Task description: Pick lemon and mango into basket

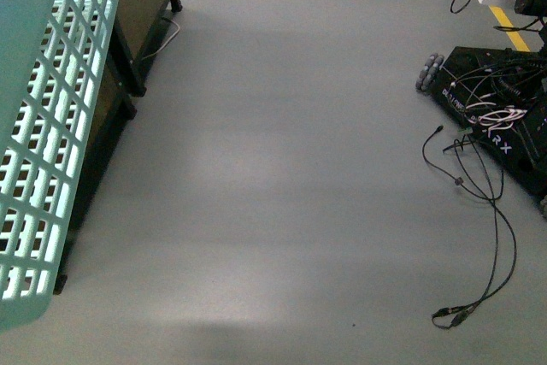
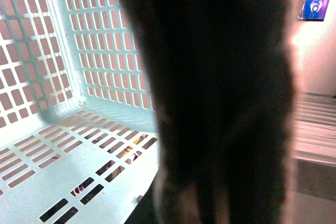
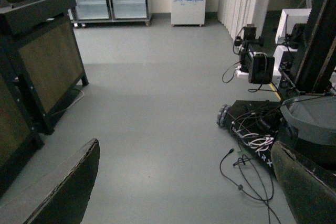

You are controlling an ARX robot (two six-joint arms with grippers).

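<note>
Basket [image 1: 30, 32] at left frame edge, bottom bare where seen; lemon, mango unseen, likely neither done. My right gripper [image 3: 185, 145] apart, empty; left gripper, cannot tell.

Black cables [image 1: 492, 203] (loosely tangled) lie on the grey floor [image 1: 282, 168].

The basket [image 1: 51, 151] runs off the front view's left edge, only a slotted side showing. In the left wrist view a dark blurred shape [image 2: 220, 98] close to the lens hides much of its inside; what that shape is cannot be told.
</note>
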